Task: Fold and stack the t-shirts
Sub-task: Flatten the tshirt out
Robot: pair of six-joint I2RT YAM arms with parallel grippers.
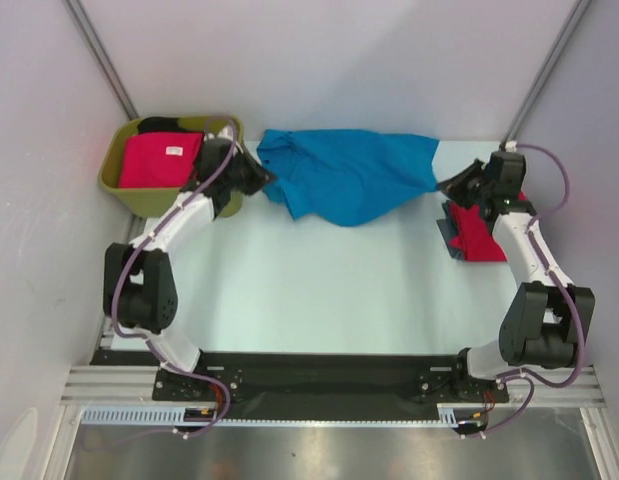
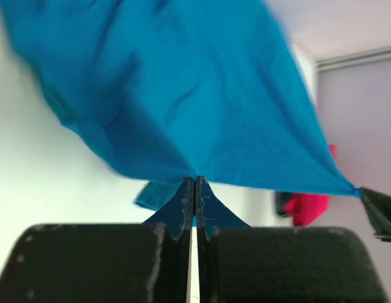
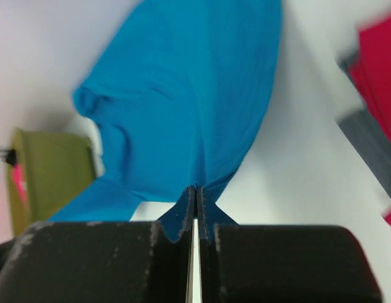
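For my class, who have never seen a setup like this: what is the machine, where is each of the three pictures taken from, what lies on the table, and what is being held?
The machine is two robot arms bolted at the near edge of a pale table. The wide picture looks down from above and behind them. The other two come from small cameras on each wrist, looking out past that arm's own black fingers.

Both the left gripper and the right gripper are shut on the blue t-shirt, one at each end, holding it stretched between them. Both wrist pictures show blue cloth pinched between the fingers.

At the far left stands a green tub with a pink-red t-shirt on top of something black. On the right, a red t-shirt lies over something grey.
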